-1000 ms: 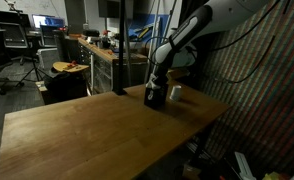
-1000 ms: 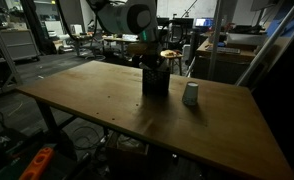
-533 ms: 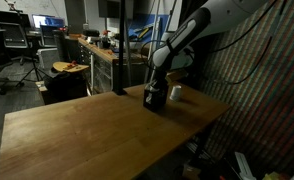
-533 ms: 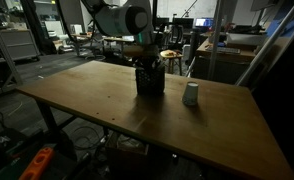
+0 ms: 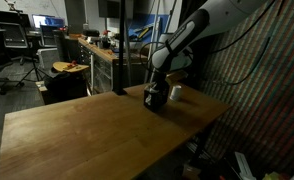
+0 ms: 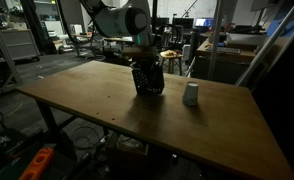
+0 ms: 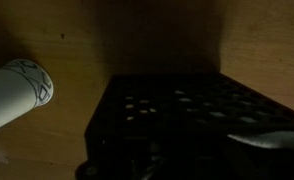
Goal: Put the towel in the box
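The Panda arm (image 5: 199, 25) slopes down from high and to the right of the pincer in an exterior view, its white link giving way to a dark wrist (image 5: 165, 58) that bends directly above the gripper (image 5: 155, 88). The gripper points straight down. In an exterior view the arm's bulky white joints (image 6: 122, 18) sit stacked above and slightly left of the pincer. Shadow hides how the jaws stand.

Dim lab. Wooden table (image 5: 87, 130) fills the foreground in both exterior views. Office chair (image 5: 17, 45) at 10 o'clock, cluttered workbench (image 5: 92, 52) at 12, patterned wall (image 5: 262, 90) at 3.
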`<act>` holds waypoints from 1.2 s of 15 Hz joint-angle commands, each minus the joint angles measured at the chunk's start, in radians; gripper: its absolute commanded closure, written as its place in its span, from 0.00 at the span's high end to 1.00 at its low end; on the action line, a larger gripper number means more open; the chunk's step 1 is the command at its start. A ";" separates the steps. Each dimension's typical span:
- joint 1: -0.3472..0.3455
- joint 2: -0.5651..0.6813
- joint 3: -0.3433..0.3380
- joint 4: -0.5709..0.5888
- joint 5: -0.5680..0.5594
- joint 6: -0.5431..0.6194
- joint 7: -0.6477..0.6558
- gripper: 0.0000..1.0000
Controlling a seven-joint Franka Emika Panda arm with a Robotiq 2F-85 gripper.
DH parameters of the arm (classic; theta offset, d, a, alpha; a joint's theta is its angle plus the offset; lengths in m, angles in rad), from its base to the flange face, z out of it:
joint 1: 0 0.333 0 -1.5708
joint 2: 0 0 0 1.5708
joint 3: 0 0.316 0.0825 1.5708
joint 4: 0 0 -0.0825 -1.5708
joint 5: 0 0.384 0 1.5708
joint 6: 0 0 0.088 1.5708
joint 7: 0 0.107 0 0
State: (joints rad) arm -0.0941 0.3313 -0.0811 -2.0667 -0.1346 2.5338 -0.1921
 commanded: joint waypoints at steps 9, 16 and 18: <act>-0.019 -0.065 0.000 0.063 0.037 -0.120 0.018 0.10; -0.036 -0.134 -0.024 0.103 0.033 -0.152 0.055 0.09; -0.036 -0.144 -0.027 0.102 0.033 -0.155 0.065 0.08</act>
State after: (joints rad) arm -0.1318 0.2125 -0.1015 -1.9755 -0.1048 2.4025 -0.1509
